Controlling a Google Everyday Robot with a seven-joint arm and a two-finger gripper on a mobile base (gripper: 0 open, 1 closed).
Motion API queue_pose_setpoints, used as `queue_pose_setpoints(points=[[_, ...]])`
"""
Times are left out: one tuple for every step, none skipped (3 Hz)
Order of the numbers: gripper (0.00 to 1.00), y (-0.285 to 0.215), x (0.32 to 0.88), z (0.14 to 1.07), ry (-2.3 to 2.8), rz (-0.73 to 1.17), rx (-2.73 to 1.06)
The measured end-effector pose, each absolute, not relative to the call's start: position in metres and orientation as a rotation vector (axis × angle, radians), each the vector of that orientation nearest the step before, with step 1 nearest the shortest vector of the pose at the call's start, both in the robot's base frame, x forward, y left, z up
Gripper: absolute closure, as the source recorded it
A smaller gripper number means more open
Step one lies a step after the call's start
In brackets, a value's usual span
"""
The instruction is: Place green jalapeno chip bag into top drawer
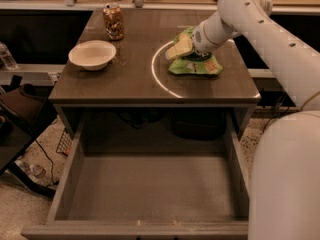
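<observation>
The green jalapeno chip bag [199,64] lies flat on the right side of the brown table top [125,81], near a curved white glare line. My gripper [179,47] reaches in from the upper right on the white arm and sits low over the bag's left upper part, hiding some of it. The top drawer [150,191] is pulled fully open below the table's front edge, and its flat bottom holds nothing.
A white bowl [92,54] stands on the table's left side, with a brown soda can [113,21] behind it. My white arm and body [285,174] fill the right edge. Cables and dark objects lie on the floor at the left.
</observation>
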State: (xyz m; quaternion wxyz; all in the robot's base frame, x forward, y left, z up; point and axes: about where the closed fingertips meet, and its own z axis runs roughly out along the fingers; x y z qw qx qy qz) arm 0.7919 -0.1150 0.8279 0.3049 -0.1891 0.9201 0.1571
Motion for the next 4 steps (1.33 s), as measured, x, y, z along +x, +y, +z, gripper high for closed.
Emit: queue_pose_setpoints(points=[[0.41, -0.1145, 0.7909, 0.8292, 2.441, 0.419, -0.5], [0.64, -0.1145, 0.7909, 0.833, 2.441, 0.419, -0.5], [0.87, -0.1144, 0.791, 0.8344, 2.442, 0.419, -0.5], [1.0, -0.1143, 0.791, 0.8374, 2.442, 0.42, -0.5]])
